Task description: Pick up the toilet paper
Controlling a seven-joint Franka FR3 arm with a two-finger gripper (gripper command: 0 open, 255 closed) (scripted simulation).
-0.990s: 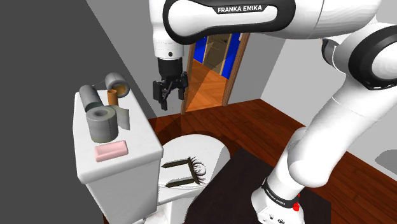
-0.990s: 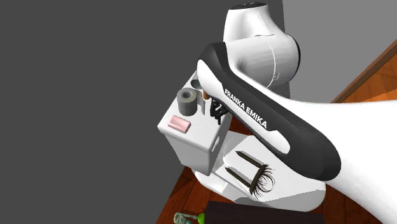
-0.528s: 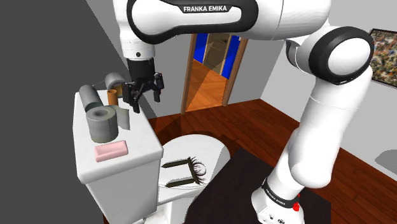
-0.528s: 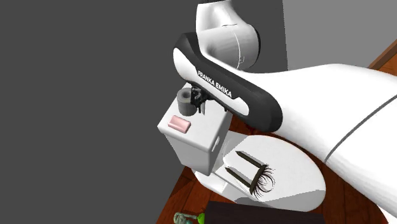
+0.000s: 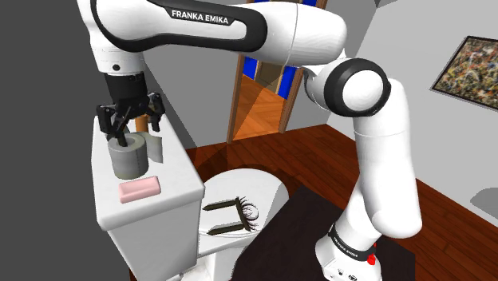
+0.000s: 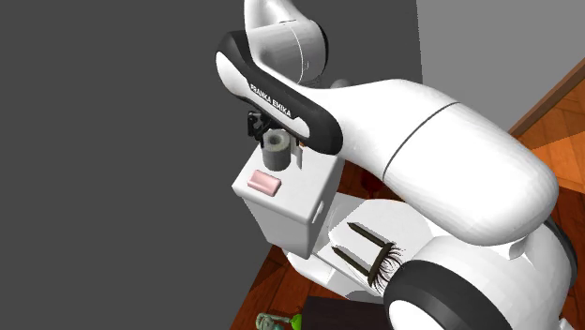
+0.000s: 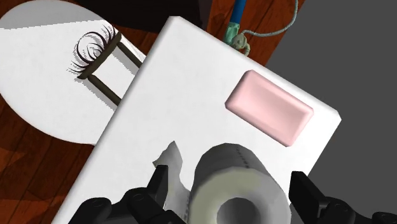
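In the last sec the arm (image 5: 239,24) swung from in front of the doorway (image 5: 267,80), mid-frame in the shoulder view, across to that view's upper left. The claw (image 7: 229,178) is now directly over the toilet roll (image 5: 129,158). A sec ago it hung in open air beside the tank, and half a sec ago it was to the right of the roll.

The roll hasn't moved. It stands on end on the white tank lid (image 5: 171,187), left of centre in the shoulder view. A loose tail of paper hangs off the side towards the doorway. The pink soap (image 5: 140,189) lies flat just below it in the frame, near but apart.

Claw state: fingers (image 7: 159,181) spread wide. In the wrist view one sits either side of the roll w/ a gap on both sides. So nothing is gripped yet, and there's no contact that I can see.

Meaning for the task: the approach looks basically done and the line-up looks good. My read is that what's left is to drop lower around the roll, close, then lift. Risks:
- The roll is wide vs. the opening, so little margin.
- The loose tail sits close by one finger and could get caught.
- The soap is prob. far enough off not to matter.

The brush (image 5: 235,215) on the toilet seat lid (image 5: 267,185), lower centre, hasn't moved either.
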